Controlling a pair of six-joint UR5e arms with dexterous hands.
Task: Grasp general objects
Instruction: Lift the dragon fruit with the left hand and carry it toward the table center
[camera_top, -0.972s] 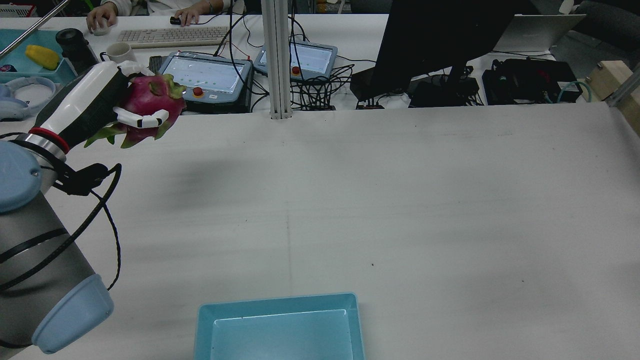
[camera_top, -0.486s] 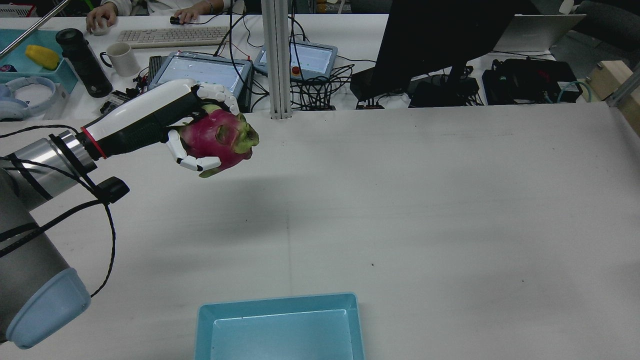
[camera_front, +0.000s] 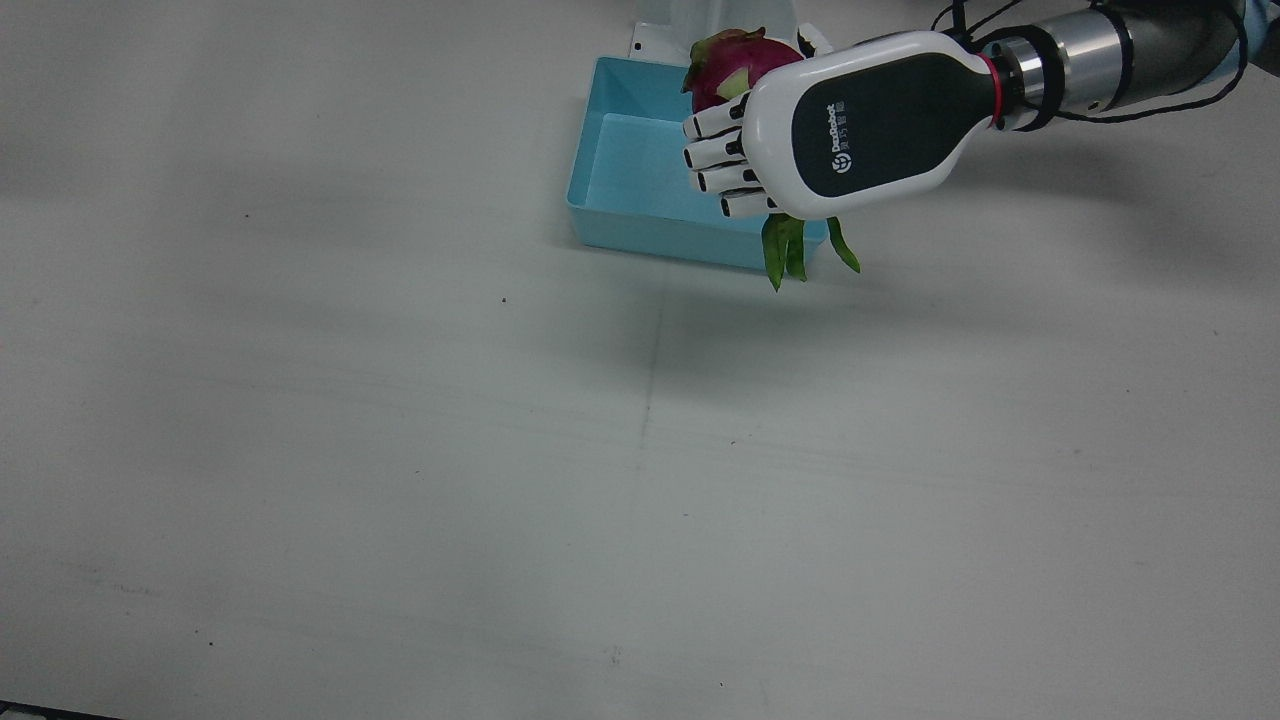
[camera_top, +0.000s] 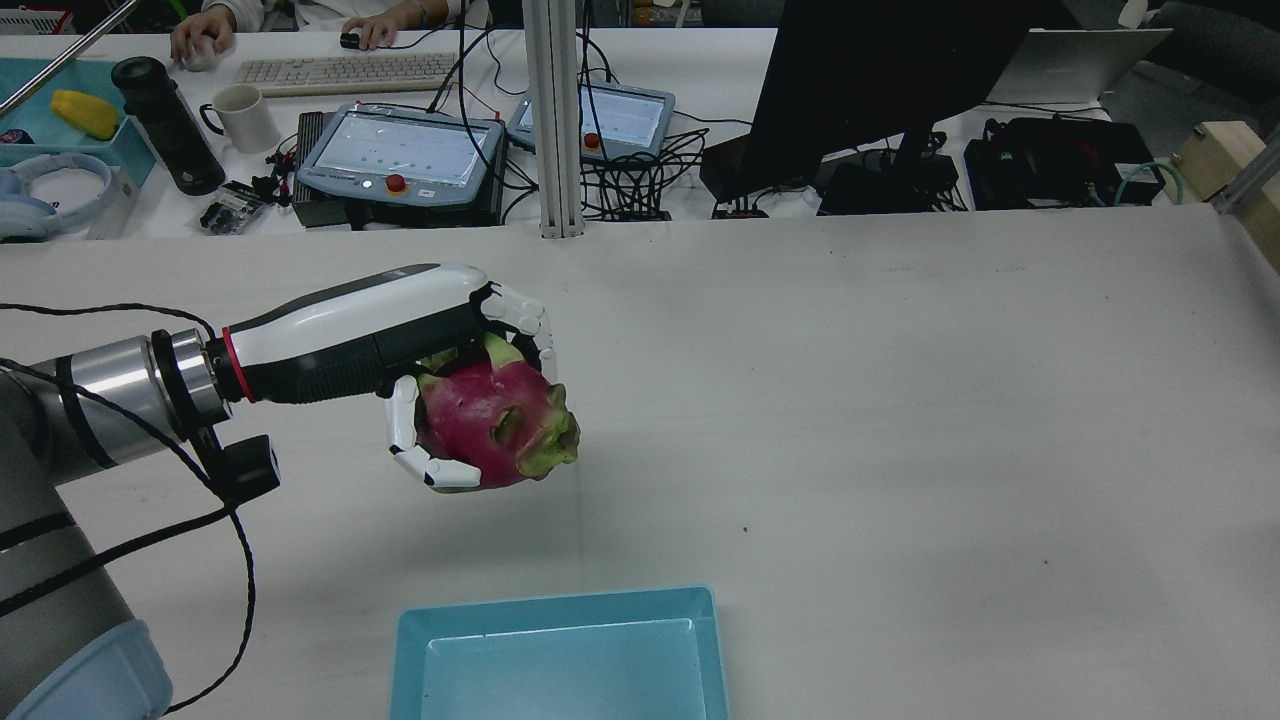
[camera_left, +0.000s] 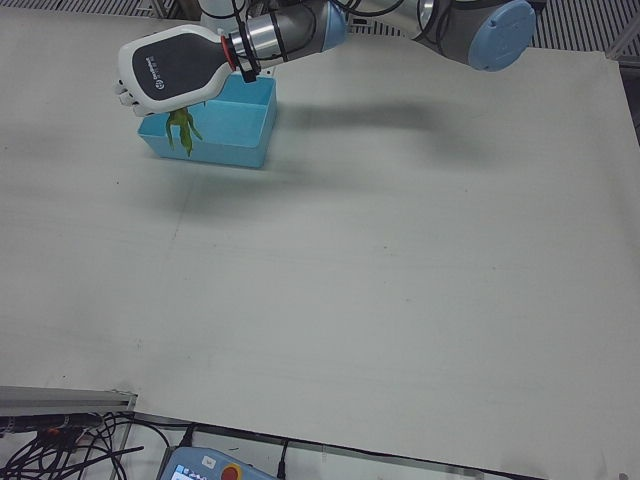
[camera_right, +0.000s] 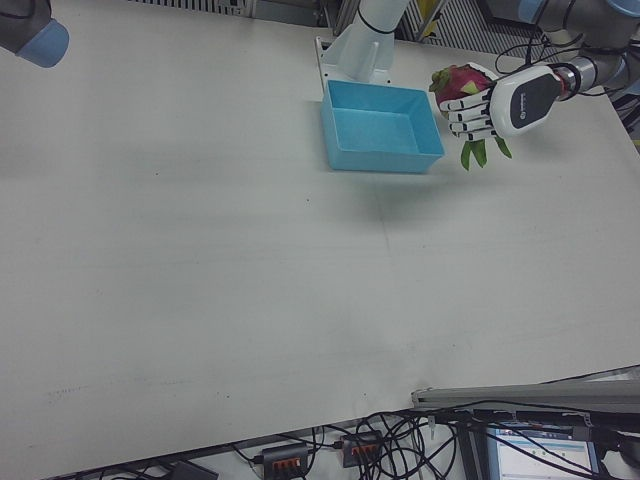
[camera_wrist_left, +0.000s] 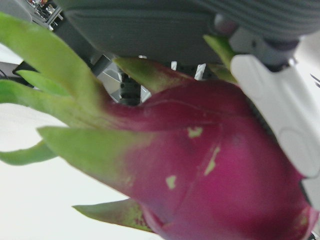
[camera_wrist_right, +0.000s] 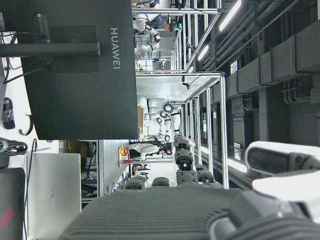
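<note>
The left hand (camera_top: 455, 385) has its fingers (camera_top: 415, 455) curled tight around the dragon fruit (camera_top: 495, 425), up in the air near the blue tray (camera_top: 560, 650), at about eleven o'clock from it. The fruit looks heavy, smooth and a bit slippery, so holding its fat middle is best. The right hand's fingers cannot be told.

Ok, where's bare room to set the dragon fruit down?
The blue bin is empty. Bare table runs from the bin to the far edge. The left hand holds the dragon fruit above the table. Only the desk beyond is crowded.
</note>
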